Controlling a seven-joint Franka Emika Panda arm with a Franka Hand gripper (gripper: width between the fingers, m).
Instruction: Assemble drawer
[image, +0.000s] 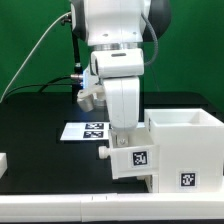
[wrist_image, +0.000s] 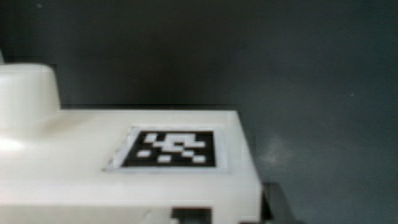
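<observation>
The large white cube-shaped casing (image: 187, 150) stands at the exterior view's right, with a tag on its front. A small white tray (image: 135, 160) with a tag sits against the casing's side facing the exterior view's left, partly inside it. My gripper (image: 124, 141) points straight down and is shut on this tray's top edge. In the wrist view the tray (wrist_image: 107, 190) fills the lower part, showing its tag (wrist_image: 175, 148) and a round white knob (wrist_image: 22, 92). The fingertips are barely visible there.
The marker board (image: 90, 130) lies flat on the black table behind the gripper. Another white part (image: 3, 160) shows at the exterior view's left edge. A white table edge (image: 60, 205) runs along the front. A cable hangs behind the arm.
</observation>
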